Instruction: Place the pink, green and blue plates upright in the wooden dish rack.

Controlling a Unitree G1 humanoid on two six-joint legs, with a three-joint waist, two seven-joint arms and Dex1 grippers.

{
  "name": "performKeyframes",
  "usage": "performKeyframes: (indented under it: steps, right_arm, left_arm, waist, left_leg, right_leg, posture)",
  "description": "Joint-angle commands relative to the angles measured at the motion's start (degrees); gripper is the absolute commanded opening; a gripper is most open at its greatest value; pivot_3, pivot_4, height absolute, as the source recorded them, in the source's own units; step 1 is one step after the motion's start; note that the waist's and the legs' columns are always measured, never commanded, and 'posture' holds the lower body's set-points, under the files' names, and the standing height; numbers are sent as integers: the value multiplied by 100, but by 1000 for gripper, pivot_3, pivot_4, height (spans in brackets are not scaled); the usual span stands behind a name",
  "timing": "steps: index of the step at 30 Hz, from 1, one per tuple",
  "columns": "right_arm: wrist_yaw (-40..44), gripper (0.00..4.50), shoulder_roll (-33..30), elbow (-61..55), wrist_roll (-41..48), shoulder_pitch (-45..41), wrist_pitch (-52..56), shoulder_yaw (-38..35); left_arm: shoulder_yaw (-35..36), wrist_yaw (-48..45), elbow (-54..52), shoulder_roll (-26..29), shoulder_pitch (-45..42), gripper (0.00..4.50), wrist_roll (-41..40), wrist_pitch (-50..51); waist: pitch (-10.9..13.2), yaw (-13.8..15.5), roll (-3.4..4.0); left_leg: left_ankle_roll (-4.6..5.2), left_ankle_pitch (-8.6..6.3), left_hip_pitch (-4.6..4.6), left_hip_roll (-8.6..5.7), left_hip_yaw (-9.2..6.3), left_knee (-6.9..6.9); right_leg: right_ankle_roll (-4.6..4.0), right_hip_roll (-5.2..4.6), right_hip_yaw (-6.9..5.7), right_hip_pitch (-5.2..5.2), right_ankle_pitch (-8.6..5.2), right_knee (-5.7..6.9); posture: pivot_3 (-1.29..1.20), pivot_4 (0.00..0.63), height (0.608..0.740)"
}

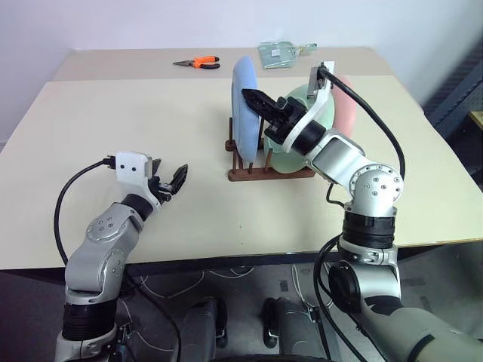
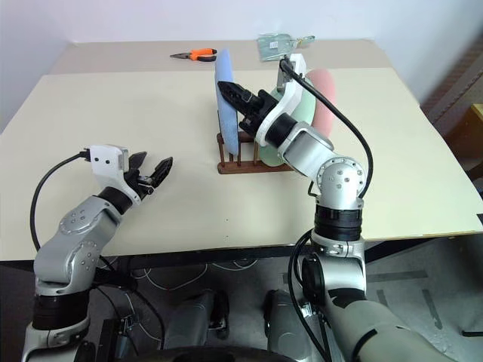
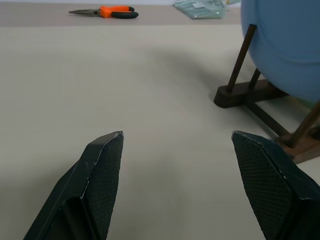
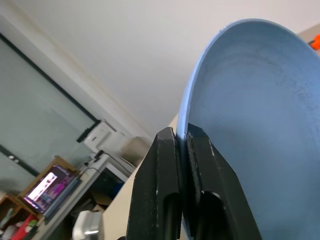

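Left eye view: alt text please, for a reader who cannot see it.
The right gripper pinches the rim of the blue plate, which stands upright in the wooden rack on a beige table, with the green plate and pink plate to the right of it. The left gripper hovers open over bare table; orange pliers lie at the far edge.

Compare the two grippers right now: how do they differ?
The right gripper has its fingers pinched on the rim of the blue plate standing in the wooden dish rack; the left gripper is open, holding nothing. The right is raised at the rack; the left hangs low over bare table. Both have two black fingers.
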Motion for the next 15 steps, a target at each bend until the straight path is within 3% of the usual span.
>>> performKeyframes:
  steps: [1, 4, 10, 13, 15]
  right_arm:
    - [639, 1391, -486, -409, -865, -193, -432, 567]
    - [1154, 2808, -960, -618, -1697, -203, -877, 1103]
    - [2069, 2808, -1909, -849, -3371, -116, -2001, 1923]
    - [2383, 2808, -2310, -1120, -3648, 51, -2342, 1738]
    - [2576, 1972, -2620, -1228, -3631, 214, -2373, 1404]
  left_arm:
    - [-52, -67, -276, -7, 23, 3594, -32, 5]
    - [-89, -160, -346, -17, 43, 3594, -106, 57]
    - [-381, -326, -393, 23, 6, 3594, 47, 54]
    - [-715, -538, -508, 166, -15, 3594, 170, 41]
    - [-974, -773, -603, 308, -23, 3594, 217, 20]
  waist:
    - [2, 11, 4]
    - [3, 13, 5]
    - [3, 20, 5]
    - [3, 32, 4]
    - [3, 40, 4]
  left_leg:
    - [0, 0, 0, 0, 0, 0]
    - [5, -2, -10, -2, 1, 4]
    - [5, -2, -13, -2, 1, 6]
    - [5, -2, -14, -2, 0, 7]
    - [5, -2, -14, -2, 0, 7]
  right_leg:
    - [0, 0, 0, 0, 0, 0]
    - [1, -2, 0, -8, 0, -2]
    - [2, -2, -1, -10, 0, -2]
    - [2, -2, -1, -10, -1, -4]
    - [2, -2, -2, -8, 0, -6]
  posture:
    - [0, 150, 740]
    - [0, 150, 740]
    - [0, 150, 740]
    - [0, 150, 740]
    - [0, 150, 740]
